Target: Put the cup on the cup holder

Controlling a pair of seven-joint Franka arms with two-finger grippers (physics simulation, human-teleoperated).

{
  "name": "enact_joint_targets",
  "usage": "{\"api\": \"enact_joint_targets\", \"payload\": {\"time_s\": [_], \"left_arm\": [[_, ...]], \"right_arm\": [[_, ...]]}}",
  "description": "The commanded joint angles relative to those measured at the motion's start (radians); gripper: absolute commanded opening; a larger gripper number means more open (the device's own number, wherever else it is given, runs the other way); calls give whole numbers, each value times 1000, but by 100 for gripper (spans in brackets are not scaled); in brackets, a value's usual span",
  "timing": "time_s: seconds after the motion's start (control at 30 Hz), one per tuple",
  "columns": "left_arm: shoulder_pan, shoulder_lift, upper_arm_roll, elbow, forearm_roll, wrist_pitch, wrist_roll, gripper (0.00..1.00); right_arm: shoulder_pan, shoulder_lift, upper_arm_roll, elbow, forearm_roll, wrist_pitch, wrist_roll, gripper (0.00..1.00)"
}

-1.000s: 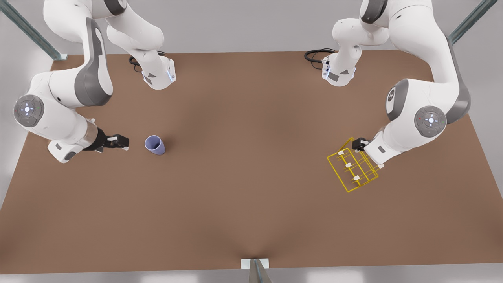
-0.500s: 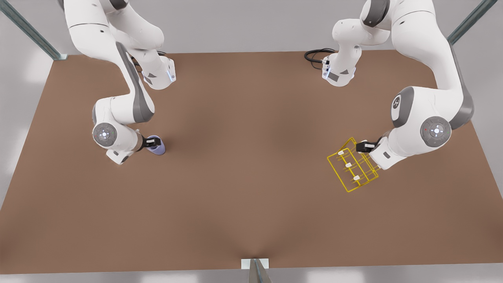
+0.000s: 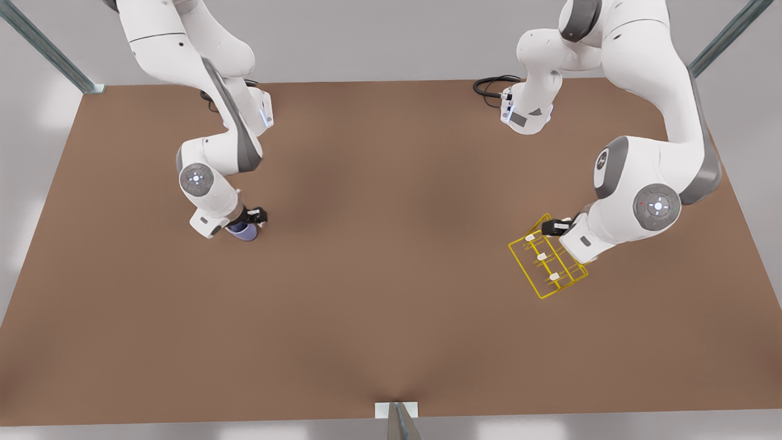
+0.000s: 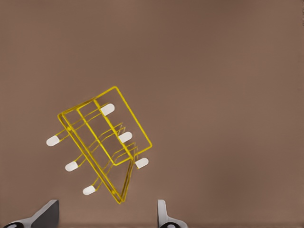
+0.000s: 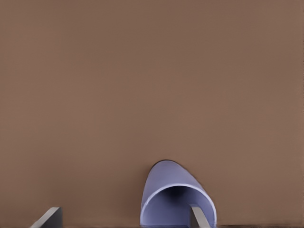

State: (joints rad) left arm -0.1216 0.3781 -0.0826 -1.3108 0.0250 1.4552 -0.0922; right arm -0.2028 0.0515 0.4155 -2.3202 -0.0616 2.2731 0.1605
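The lavender-blue cup (image 3: 245, 233) stands on the brown table at the front view's left, its open mouth (image 5: 173, 202) facing the right wrist camera. My right gripper (image 3: 254, 216) is over it and open (image 5: 122, 218). One finger (image 5: 197, 216) reaches into the cup's mouth and the other stays well outside. The yellow wire cup holder (image 3: 548, 264) with white-capped prongs sits at the front view's right (image 4: 102, 147). Just above its far corner hangs my left gripper (image 3: 553, 227), open (image 4: 105, 218) and holding nothing.
Both arm bases (image 3: 247, 116) (image 3: 525, 113) and a black cable (image 3: 489, 85) stand along the table's far edge. A small white bracket (image 3: 396, 410) sits at the middle of the near edge. Bare brown table (image 3: 391, 244) lies between cup and holder.
My right arm swung in from the front view's left until its gripper came over the cup. My left gripper shifted slightly towards the holder's far corner.
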Motion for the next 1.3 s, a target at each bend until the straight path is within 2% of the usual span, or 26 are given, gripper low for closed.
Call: {"api": "enact_joint_targets", "payload": {"time_s": [0.0,0.37,1.27], "left_arm": [[-1,1,0,1,1,-1,-49,100],[-12,5,0,1,1,-1,-78,100],[-27,7,0,-2,1,-21,-92,100]], "right_arm": [[-12,-5,3,-24,0,45,77,100],[-38,21,48,-84,-1,115,-76,100],[-69,37,54,-140,-3,161,-76,100]]}}
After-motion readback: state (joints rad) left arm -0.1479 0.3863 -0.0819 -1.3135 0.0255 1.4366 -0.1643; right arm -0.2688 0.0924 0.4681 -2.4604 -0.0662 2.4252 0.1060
